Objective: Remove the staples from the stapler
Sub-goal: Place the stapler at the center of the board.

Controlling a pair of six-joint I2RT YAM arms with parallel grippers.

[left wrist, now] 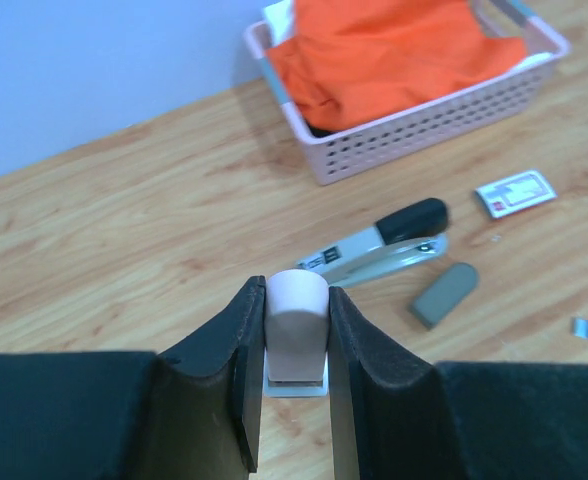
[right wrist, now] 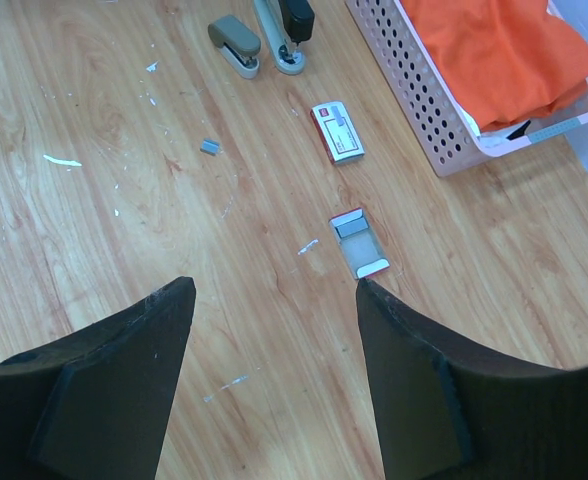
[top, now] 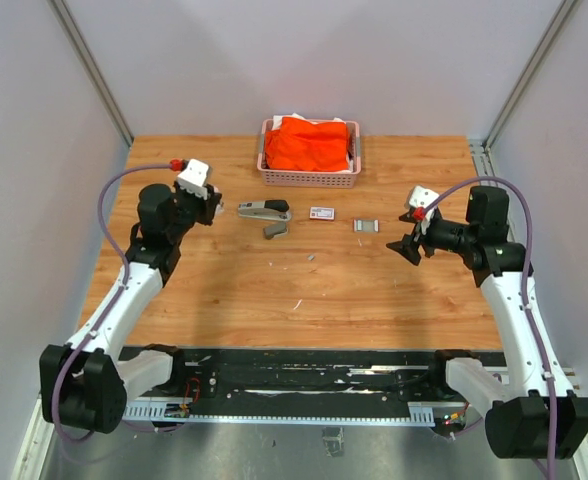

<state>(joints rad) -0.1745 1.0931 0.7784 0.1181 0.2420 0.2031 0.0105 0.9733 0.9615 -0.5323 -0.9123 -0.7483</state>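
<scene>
Room: white-walled booth around a pale wooden plank surface [top: 374, 300], scuffed and flecked with small white slivers.
Far edge: a pink perforated plastic basket [top: 309, 181] sits at its middle, stuffed with crumpled orange cloth [top: 309, 143].
Stapler: a silver-and-black metal desk stapler [top: 263, 210] lies just in front of the basket, left of centre, and looks closed. A small grey rounded oblong piece [top: 274, 231] lies just beside it on the near side.
Staples: any loaded ones are hidden inside the stapler. One tiny silvery-grey bit [right wrist: 210, 147] lies loose near the middle of the surface.
Boxes: a small white box with a red label [top: 322, 212] lies flat beside the stapler. Further right, an opened white-and-red card tray [right wrist: 359, 243] holds a grey block, possibly a strip.
Left fingers [left wrist: 239, 380]: pressed tight on a pale pinkish rounded block [left wrist: 296, 320]; what it is I cannot tell. They hover short of the stapler, on its left-edge side.
Right fingers [right wrist: 124, 370]: spread wide with nothing between them, over the right half.
Handling: I'd judge the staples light, stiff and slippery. A glued strip is likely to snap into bits and is best pinched by its long sides. The stapler is hard and smooth, so brace its body by the flanks.
</scene>
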